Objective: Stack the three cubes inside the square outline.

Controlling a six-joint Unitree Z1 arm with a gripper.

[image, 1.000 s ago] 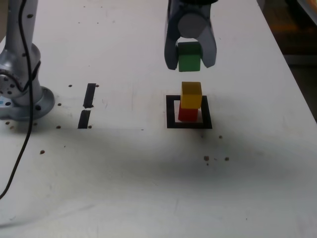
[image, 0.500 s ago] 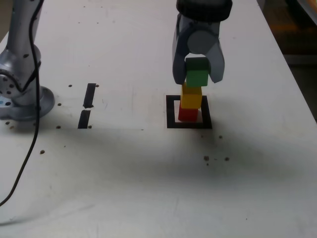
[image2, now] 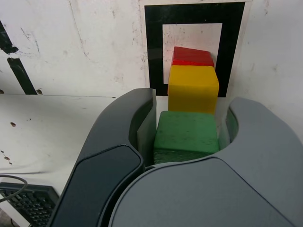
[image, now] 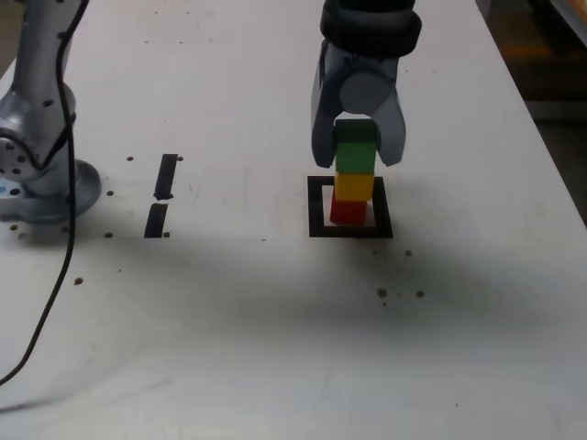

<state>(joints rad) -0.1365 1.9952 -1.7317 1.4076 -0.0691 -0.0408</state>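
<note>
We hold the green cube (image: 356, 147) clamped in our gripper (image: 358, 151), right on the yellow cube (image: 353, 186) and red cube (image: 348, 212) inside the square outline (image: 317, 209), so the stack lines up.

the cube stack (image: 353, 183) interrupts open table (image: 275, 321).

We see 3 cubes of matt, solid-coloured material: the green cube (image2: 186, 137) has a faintly grainy top face, while the yellow cube (image2: 193, 89) and red cube (image2: 191, 56) look smoother. The gripper (image: 358, 137) has jaws of smooth, dark grey moulded plastic with a soft sheen. The worktop (image: 229, 302) is a matt white surface, scuffed, scratched and speckled with dark spots. The square outline (image2: 156, 47) looks like flat black tape. The arm's base (image: 37, 174) is silvery metal.
</note>
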